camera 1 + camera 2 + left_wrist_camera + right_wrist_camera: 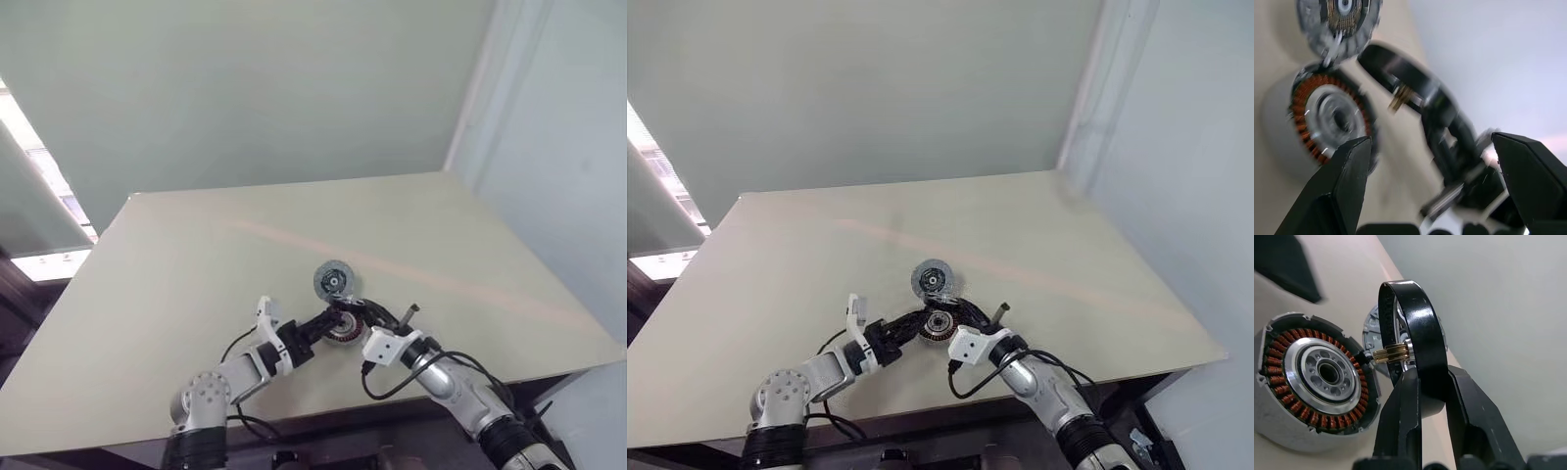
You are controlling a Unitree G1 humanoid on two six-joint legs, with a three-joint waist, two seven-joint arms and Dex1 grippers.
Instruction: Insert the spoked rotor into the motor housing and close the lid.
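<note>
The right hand (1431,396) pinches the black rim of the spoked rotor (1410,333), held edge-on with its brass pinion pointing toward nine o'clock. The motor housing (1312,382) lies on the worktop (1352,279) just beside it at eight o'clock, copper windings ringing its silver hub. The lid (1367,340) peeks out behind the rotor.

Soft even daylight, left wrist view blurred

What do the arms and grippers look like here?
Both arms are silver-grey metal with round joints. Each wrist carries a white block. Loose black cables loop beside each forearm. The left gripper and right gripper each have two black, wedge-shaped fingers. No markings are legible.
</note>
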